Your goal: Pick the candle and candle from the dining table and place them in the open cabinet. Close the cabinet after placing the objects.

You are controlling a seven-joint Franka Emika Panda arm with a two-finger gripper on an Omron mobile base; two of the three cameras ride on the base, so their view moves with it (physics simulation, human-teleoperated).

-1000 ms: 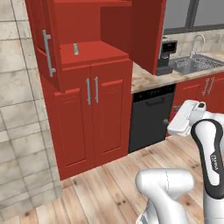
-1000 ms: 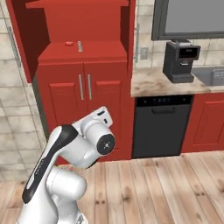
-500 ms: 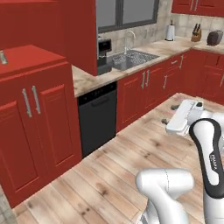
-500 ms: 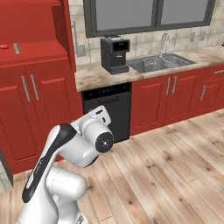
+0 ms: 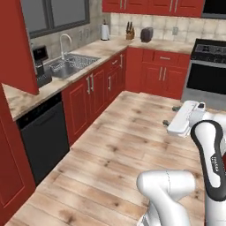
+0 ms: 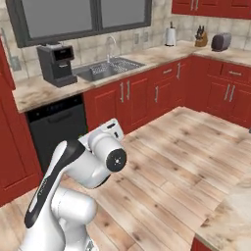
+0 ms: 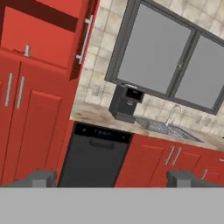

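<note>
Home kitchen indicated. Red panelled base cabinets with silver bar handles ranged along two walls, topped by beige marbled counter. Steel sink with curved tap set under dark-framed window. Black coffee machine stood on counter; black dishwasher fitted below. Knife block, toaster, paper towel roll placed in far corner. Oven range built in at right. Tiled backsplash, light wood plank floor seen.
</note>
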